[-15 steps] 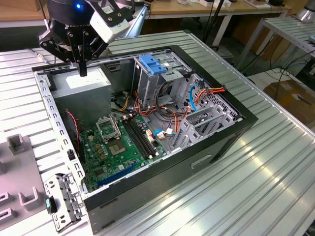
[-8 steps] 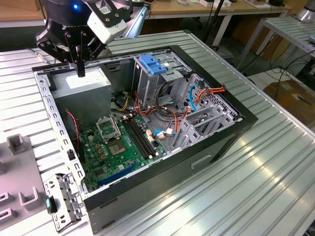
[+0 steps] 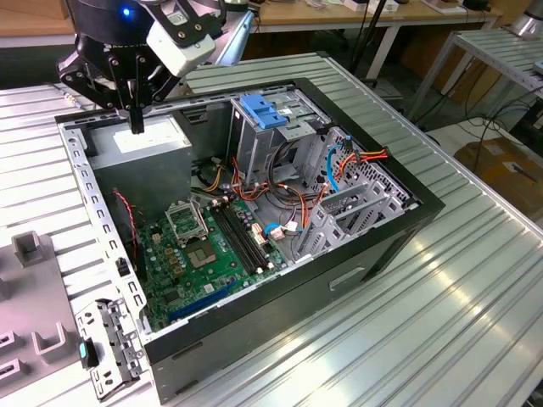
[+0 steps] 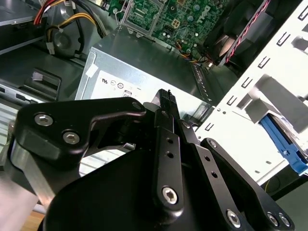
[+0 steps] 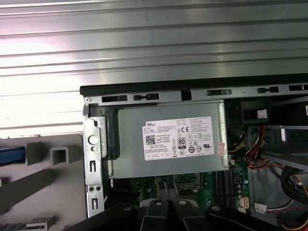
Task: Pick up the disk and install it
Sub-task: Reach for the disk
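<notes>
My gripper (image 3: 136,121) hangs over the back corner of the open computer case (image 3: 356,246), at the exterior view's left, just above the silver power supply (image 3: 144,146). Its black fingers (image 4: 166,98) are pressed together with nothing between them. The disk lies outside the case. Its blue rail (image 4: 285,144) shows past the case's perforated rim (image 4: 240,110) in the second wrist view. In the first wrist view a blue strip of the disk (image 5: 10,155) sits in the grey fixture (image 5: 53,168) beside the case, well apart from the gripper.
Inside the case are a green motherboard (image 3: 204,246), orange and red cables (image 3: 361,157), and a tall grey drive cage topped by a blue latch (image 3: 263,112). A loose metal bracket (image 3: 106,343) lies by the case's near corner. A ribbed metal table (image 3: 441,322) surrounds the case.
</notes>
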`<state>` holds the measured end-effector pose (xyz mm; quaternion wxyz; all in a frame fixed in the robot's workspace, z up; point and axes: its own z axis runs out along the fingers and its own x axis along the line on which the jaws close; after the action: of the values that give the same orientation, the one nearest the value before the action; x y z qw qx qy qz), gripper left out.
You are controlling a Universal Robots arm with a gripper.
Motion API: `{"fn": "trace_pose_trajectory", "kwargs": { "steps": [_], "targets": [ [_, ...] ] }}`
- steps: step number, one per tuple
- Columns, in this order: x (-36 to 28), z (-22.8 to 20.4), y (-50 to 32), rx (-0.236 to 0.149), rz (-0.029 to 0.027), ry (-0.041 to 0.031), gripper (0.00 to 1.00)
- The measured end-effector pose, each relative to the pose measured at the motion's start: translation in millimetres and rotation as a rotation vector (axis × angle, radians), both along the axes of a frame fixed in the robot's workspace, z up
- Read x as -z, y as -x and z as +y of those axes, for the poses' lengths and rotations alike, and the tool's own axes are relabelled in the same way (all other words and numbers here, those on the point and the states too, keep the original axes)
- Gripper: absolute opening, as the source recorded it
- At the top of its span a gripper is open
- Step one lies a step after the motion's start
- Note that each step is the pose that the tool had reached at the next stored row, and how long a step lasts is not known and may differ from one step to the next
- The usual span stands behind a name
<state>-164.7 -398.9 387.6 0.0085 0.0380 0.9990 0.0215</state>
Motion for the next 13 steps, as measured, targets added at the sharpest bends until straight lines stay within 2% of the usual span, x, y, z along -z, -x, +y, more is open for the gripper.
{"fn": "trace_pose_trajectory", "kwargs": {
  "steps": [5, 8, 13],
  "targets": [
    [0.2, 0.0, 2.1, 0.000, 0.0007, 0.0000, 0.11],
    [0.4, 0.0, 7.3, 0.000, 0.0007, 0.0000, 0.11],
    [0.6, 0.0, 11.2, 0.000, 0.0008, -0.0001, 0.11]
  ]
}}
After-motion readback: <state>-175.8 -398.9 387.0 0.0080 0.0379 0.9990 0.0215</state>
